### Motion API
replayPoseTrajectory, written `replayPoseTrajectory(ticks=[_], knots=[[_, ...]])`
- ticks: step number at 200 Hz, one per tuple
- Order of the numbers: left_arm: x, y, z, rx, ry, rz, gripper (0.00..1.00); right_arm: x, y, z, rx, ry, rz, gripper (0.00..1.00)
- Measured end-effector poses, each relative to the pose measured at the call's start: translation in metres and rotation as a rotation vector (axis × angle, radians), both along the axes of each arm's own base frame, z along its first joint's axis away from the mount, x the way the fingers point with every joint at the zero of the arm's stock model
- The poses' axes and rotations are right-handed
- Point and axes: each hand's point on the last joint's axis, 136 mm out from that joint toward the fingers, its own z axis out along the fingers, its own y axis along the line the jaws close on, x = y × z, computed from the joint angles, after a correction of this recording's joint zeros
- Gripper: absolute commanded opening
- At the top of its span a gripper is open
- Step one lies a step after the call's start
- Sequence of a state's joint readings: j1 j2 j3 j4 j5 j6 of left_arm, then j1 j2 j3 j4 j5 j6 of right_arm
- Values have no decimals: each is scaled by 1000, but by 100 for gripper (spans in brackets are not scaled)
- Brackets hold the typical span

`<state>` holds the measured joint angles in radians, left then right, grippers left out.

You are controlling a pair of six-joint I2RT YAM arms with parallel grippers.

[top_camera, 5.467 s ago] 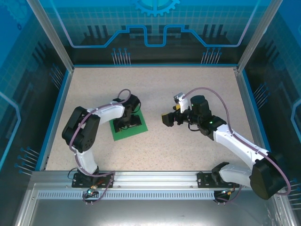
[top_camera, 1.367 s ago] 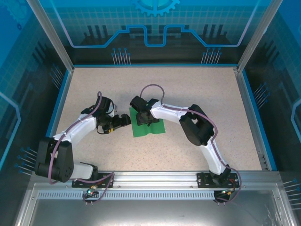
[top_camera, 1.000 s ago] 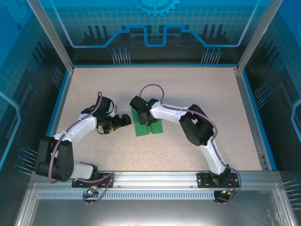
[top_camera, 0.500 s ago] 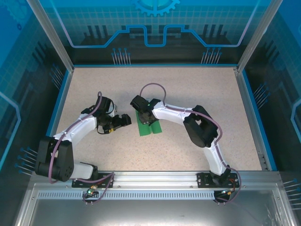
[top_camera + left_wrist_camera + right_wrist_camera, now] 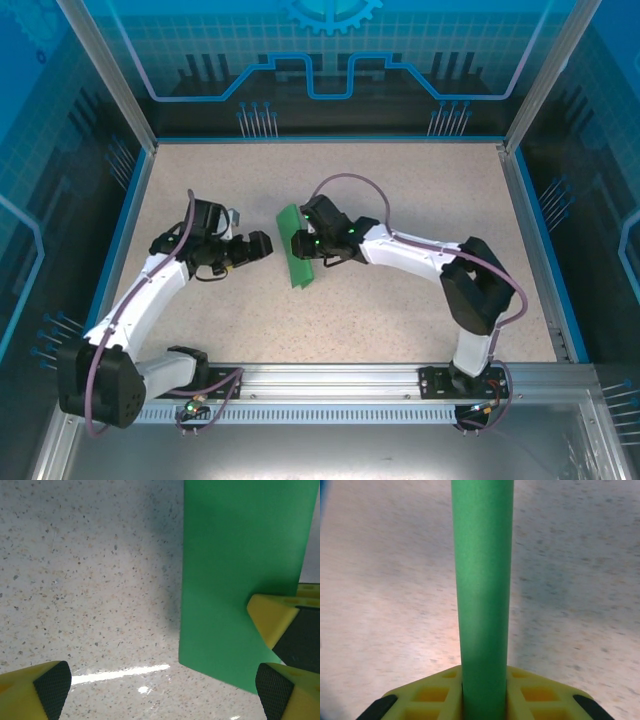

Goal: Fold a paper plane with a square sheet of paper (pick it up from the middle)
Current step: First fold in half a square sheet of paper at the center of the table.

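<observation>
Now up off the table (image 5: 400, 180): square sheet of paper (image 5: 297, 258) pinched at its middle by right gripper (image 5: 312, 248), bent double and standing on edge, lying flatter a second ago. Left gripper (image 5: 262, 246) wide open just beside it, not touching. Looks ready for the centre crease

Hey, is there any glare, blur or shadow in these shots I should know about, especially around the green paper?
Left wrist: sharp, with a white glare streak on the table and a soft shadow just left of the square sheet of paper. Right wrist: the sheet, pinched in the right gripper, is close and out of focus, and the table behind it is blurred too. Top external: evenly lit and crisp.
</observation>
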<state>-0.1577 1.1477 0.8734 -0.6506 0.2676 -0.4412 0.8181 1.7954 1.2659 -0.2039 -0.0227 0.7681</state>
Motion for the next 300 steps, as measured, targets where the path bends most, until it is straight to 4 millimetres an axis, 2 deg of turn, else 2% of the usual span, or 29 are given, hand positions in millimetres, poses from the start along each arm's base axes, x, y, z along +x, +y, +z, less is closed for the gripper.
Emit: replayPoseTrajectory(ticks=[21, 48, 79, 120, 177, 231, 264, 300], knots=[[0, -3, 3, -27, 4, 9, 99, 1, -3, -4, 106, 34, -7, 23], [5, -13, 3, -96, 15, 9, 99, -6, -11, -25, 171, 90, -10, 23], [11, -29, -8, -143, 48, -6, 99, -17, -22, -47, 202, 152, -5, 23], [16, -56, -23, -166, 84, -50, 97, -21, -33, -57, 211, 175, 0, 23], [28, -83, -46, -188, 109, -72, 89, -34, -54, -81, 197, 227, 12, 24], [30, -102, -57, -195, 115, -107, 88, -36, -60, -84, 199, 229, 34, 25], [34, -106, -66, -197, 121, -105, 80, -39, -65, -89, 198, 246, 34, 25], [35, -114, -76, -192, 134, -108, 65, -40, -65, -89, 202, 245, 40, 26]])
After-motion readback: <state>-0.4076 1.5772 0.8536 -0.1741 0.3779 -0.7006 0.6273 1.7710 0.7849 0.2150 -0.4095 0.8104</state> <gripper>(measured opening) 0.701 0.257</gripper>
